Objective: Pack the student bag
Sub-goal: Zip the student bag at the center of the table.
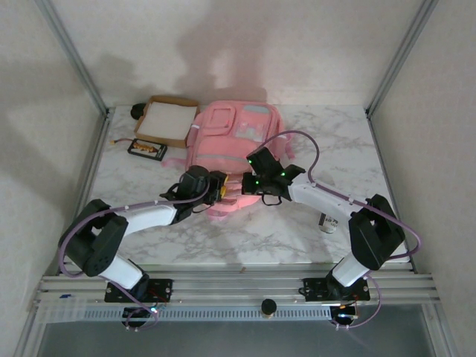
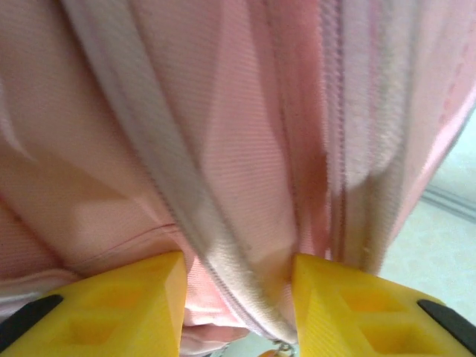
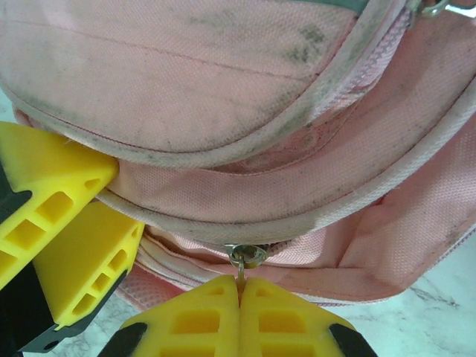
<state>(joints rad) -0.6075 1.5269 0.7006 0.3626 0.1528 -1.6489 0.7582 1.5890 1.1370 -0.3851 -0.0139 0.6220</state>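
Pinching the zip pull (image 3: 248, 256), your right gripper (image 3: 239, 288) has its jaws pressed together at the near edge of the bag (image 1: 230, 137), frame centre. The zip runs sideways from there. Just left, your left gripper (image 2: 238, 279) stands with jaws spread astride a fabric fold.

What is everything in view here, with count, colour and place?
student bag: one, pink, table centre
zipper pull: one, metal, bag's near edge
cardboard tray: one, tan, far left beside the bag
dark packet: one, black and orange, nearer than the tray
dark object: one, black, behind the tray
small cylinder: one, pale, beside the right arm
table: one, white marble
left gripper: one, yellow fingers, jaws astride a bag seam
right gripper: one, yellow fingers, shut on the zipper pull
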